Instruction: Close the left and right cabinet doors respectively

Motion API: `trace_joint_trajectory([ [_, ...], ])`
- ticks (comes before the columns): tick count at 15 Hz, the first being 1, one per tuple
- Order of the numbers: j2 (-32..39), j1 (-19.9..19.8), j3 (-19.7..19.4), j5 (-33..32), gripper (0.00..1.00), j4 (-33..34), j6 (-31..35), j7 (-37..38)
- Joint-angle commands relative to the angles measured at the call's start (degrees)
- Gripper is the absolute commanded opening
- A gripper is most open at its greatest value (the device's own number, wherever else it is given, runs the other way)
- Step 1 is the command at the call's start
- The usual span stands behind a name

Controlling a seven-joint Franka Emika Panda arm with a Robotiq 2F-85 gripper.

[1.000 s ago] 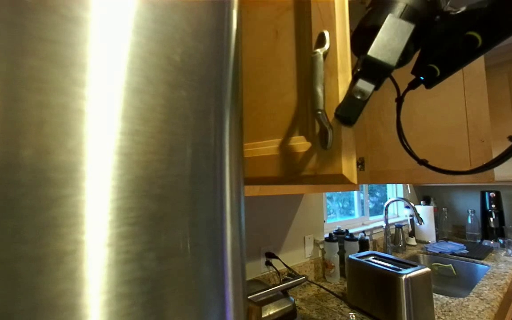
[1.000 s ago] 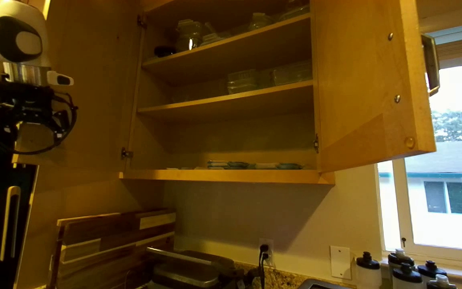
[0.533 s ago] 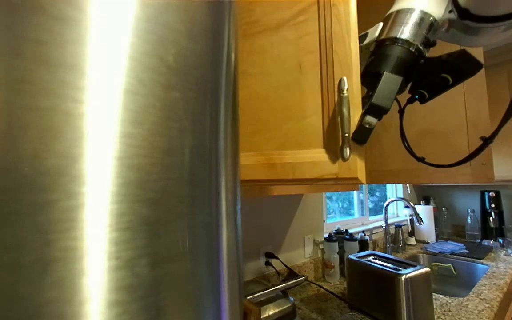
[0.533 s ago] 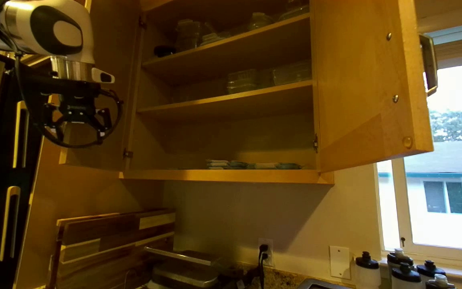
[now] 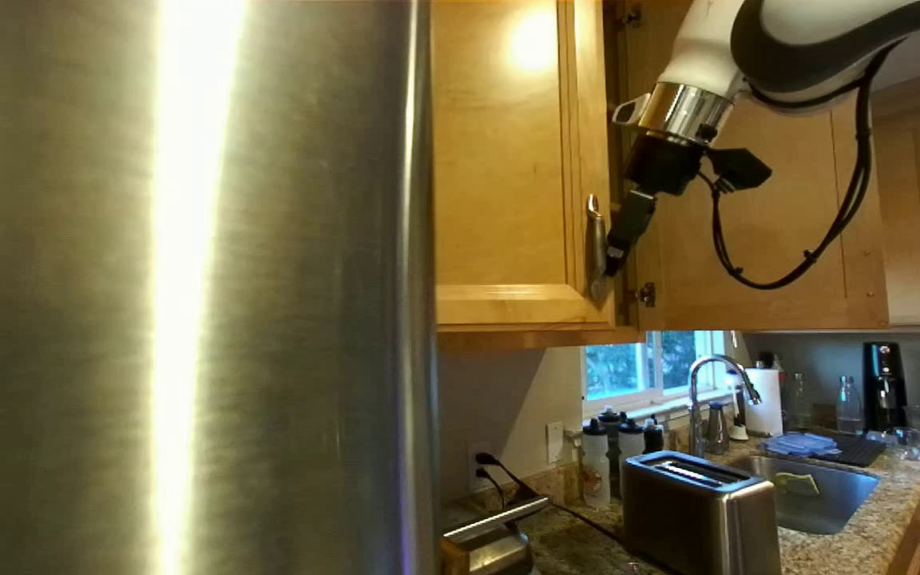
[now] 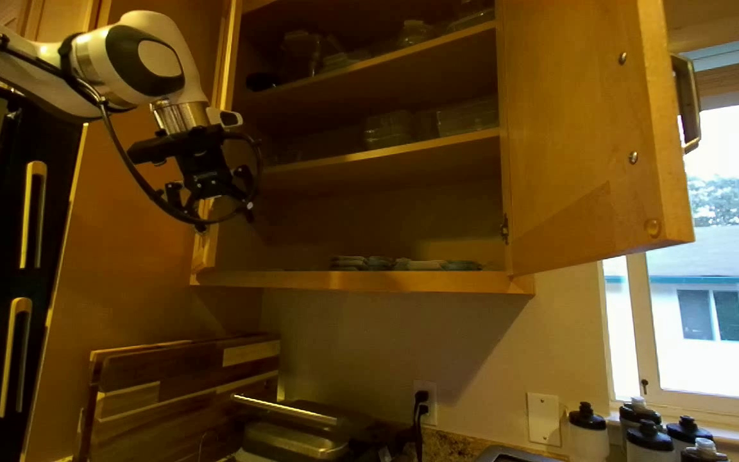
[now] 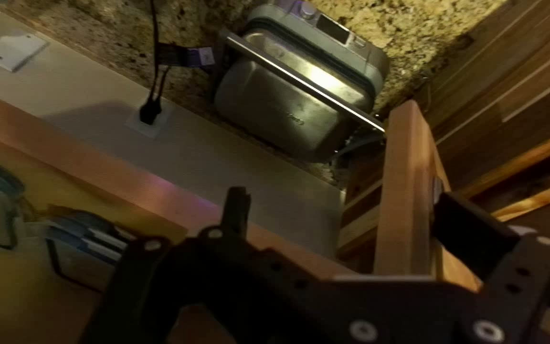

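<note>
Left cabinet door (image 5: 500, 176), part open at left of the cabinet (image 6: 356, 280), its edge between the wide-set, unclamped jaws of the gripper (image 7: 339, 205), which slants downward from the bent arm (image 6: 145, 61); right cabinet door (image 6: 575, 128), standing open at right of the cabinet.

Nothing can be read — the small dark mark (image 7: 296, 119) on the rounded silver-steel countertop appliance (image 7: 277, 100) and the pale rectangular tag (image 7: 205, 56) just beside it are both too blurred.
</note>
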Motion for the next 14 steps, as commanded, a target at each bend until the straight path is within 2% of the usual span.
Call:
trace_joint_trajectory([
  [1, 3.5, -4.1, 4.2, -6.3, 1.0, 2.1, 1.6, 8.3],
  [5, 4.3, -6.8, 7.4, -12.8, 1.0, 2.5, -2.9, 14.8],
  [7, 4.9, -6.4, 8.5, -13.9, 1.0, 2.5, -6.1, 16.7],
  [11, 5.5, -3.5, 9.1, -11.6, 1.0, 1.8, -13.1, 17.3],
  [14, 5.7, -0.8, 8.1, -7.8, 1.0, 0.4, -14.4, 16.8],
])
